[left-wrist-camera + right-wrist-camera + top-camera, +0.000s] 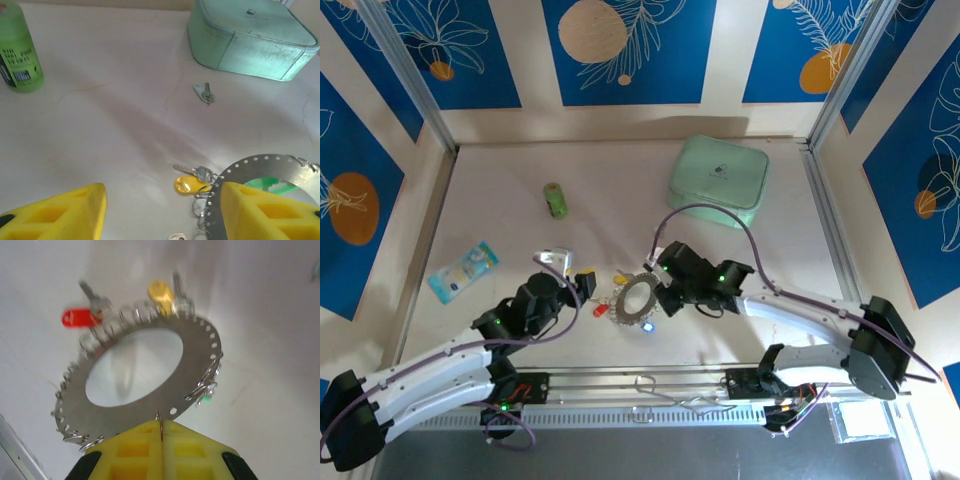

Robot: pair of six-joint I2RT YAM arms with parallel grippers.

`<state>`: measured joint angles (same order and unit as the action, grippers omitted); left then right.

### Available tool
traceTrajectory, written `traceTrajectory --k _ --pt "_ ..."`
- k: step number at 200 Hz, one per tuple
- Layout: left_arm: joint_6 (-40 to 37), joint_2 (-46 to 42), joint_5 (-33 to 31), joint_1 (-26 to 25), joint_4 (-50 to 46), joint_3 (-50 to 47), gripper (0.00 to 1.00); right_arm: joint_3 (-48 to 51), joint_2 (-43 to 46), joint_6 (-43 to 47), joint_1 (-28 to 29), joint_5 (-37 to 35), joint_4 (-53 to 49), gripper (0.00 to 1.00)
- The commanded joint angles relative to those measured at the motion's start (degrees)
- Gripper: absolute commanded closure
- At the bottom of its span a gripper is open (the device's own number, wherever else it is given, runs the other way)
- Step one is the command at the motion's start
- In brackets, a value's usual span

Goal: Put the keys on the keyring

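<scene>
The keyring [638, 297] is a flat silvery disc with holes round its rim, held just above the table between the two arms. My right gripper [161, 426] is shut on a small wire loop at the keyring's [200, 357] near rim. A red-tagged key [75, 318] and a yellow-tagged key [160, 291] hang from its far edge, and a green glint shows at the right. My left gripper [162, 200] stands open, its right finger [270, 210] clear of the keyring [260, 165]. The yellow-tagged key [189, 185] hangs beyond the fingers. A loose pale-tagged key [204, 92] lies farther off.
A mint-green rounded box [718, 180] stands at the back right. A green bottle [555, 200] lies at the back left, and a blue packet [463, 270] lies at the left. A metal rail [650, 385] runs along the near edge.
</scene>
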<state>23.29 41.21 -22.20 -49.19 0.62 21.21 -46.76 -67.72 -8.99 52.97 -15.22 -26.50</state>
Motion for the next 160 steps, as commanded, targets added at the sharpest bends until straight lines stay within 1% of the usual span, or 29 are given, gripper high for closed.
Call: traceTrajectory --k 1,14,43,83,100,128,143,160 --pt "-8.4 -1.6 -1.3 0.8 -2.5 4.3 0.37 1.3 2.9 7.2 -2.2 4.6 9.2 1.00" --pt "-10.7 -1.7 -0.1 2.1 -2.9 5.6 0.36 1.5 3.9 8.4 -4.3 8.0 11.8 1.00" --pt "-13.9 -0.7 5.0 5.9 -2.8 8.5 0.36 1.6 5.1 10.6 -8.4 16.1 16.9 1.00" --pt "-18.3 2.2 15.8 11.0 -3.3 13.7 0.37 2.7 7.3 13.0 -12.4 26.7 23.5 1.00" --pt "-20.9 2.8 19.8 11.7 -2.9 14.8 0.39 3.2 8.3 13.7 -13.8 31.4 26.4 1.00" --pt "-23.9 3.0 26.0 11.8 -2.6 15.5 0.42 2.1 8.4 14.9 -15.3 36.3 26.8 1.00" --pt "-25.3 2.8 30.9 11.8 -1.5 14.8 0.44 2.2 8.6 15.1 -15.8 38.4 27.5 1.00" --pt "-26.1 2.7 37.3 11.8 2.0 13.1 0.48 2.0 9.0 15.5 -16.0 40.6 27.7 1.00"
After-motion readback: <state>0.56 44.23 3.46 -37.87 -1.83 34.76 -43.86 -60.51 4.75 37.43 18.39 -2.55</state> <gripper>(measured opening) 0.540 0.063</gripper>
